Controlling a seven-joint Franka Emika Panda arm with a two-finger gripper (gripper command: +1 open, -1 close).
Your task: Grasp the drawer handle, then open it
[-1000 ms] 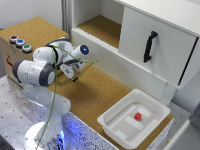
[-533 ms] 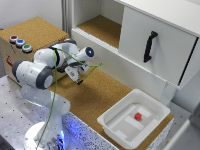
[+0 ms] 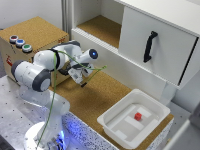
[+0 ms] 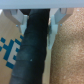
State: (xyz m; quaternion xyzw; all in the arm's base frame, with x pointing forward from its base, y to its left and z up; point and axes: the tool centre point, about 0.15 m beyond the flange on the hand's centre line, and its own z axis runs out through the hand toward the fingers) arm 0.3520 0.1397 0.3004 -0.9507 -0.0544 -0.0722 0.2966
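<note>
The arm point(image 3: 47, 67) stands at the exterior view's left, bent low over the cork desk point(image 3: 107, 95). Its gripper point(image 3: 80, 80) hangs some way above the cork, well apart from the drawer point(image 3: 155, 42); its jaws are too small to read. The black handle point(image 3: 149, 46) sits upright on the drawer. A white tray point(image 3: 112, 122) with a red cube point(image 3: 138, 116) rests at the desk's near right corner. A box point(image 3: 37, 35) with three buttons point(image 3: 20, 43) stands behind the arm.
</note>
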